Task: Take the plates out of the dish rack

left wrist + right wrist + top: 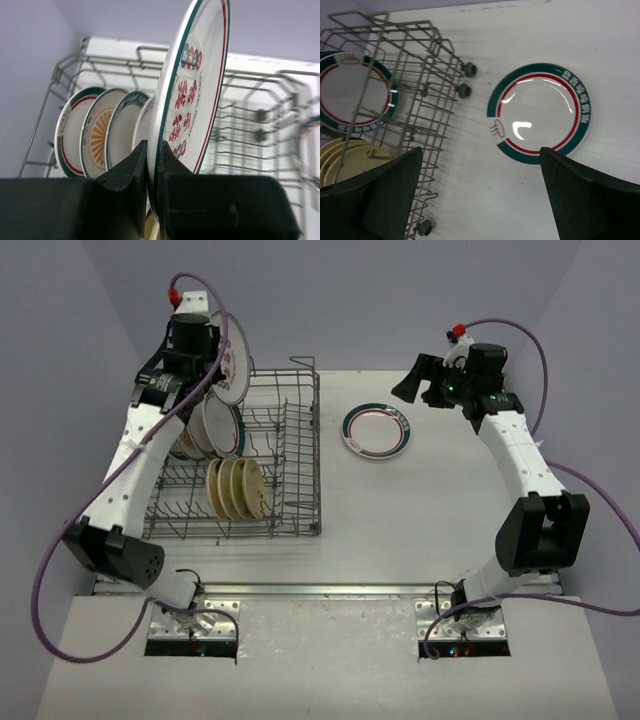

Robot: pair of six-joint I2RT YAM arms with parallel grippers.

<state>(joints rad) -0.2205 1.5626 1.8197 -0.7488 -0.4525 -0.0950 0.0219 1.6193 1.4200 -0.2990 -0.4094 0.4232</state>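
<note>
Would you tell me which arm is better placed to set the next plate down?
Left: the left gripper grips a plate raised above the rack; the right gripper hangs open, empty.

Surface finishes
I read the dish rack [300,470] as dull grey metal wire; the held plate [195,90] and the flat-lying plate [538,112] are glossy glazed white; my left hand [152,152] is matt black plastic; the desk [600,45] is matt white.

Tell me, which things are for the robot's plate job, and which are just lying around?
For the job: lifted plate in the left gripper, banded plates, tan plates, dish rack, unloaded plate.
Just lying around: purple cables.
</note>
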